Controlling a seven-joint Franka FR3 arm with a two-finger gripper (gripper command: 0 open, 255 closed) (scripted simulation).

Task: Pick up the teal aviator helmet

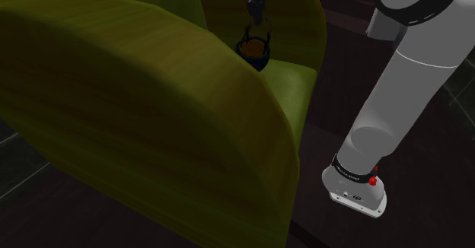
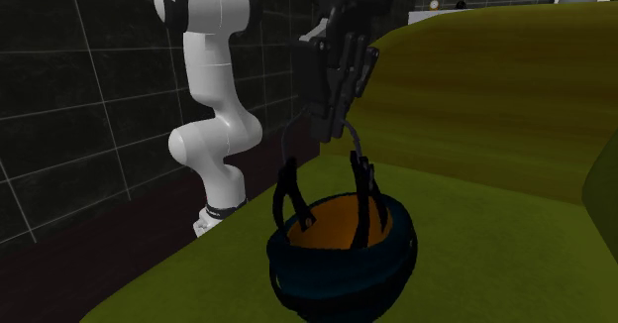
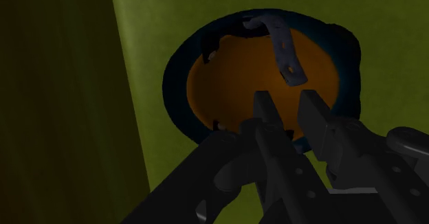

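**Helmet not yet lifted: the pincer is poised over it, and the grasp is yet to come.**

Shoulder view: the pincer [image 1: 258, 20] hangs right above the helmet [image 1: 253, 50], which lies at the seat of a green sofa [image 1: 152, 94]. The sofa's near arm cuts off the helmet's lower part, so I cannot tell here whether it rests on the cushion. Second exterior view: the helmet lies opening-up, with a dark teal shell, an orange lining and straps [image 2: 368, 197] standing up toward the pincer. A thin strap curves close by the fingertips; I cannot say whether it touches them, and dim light blurs the shell's underside. Wrist view: the pincer's fingers are spread a little, with orange lining showing between them and nothing pinched. By my judgement the approach is done, while closing and lifting are left.
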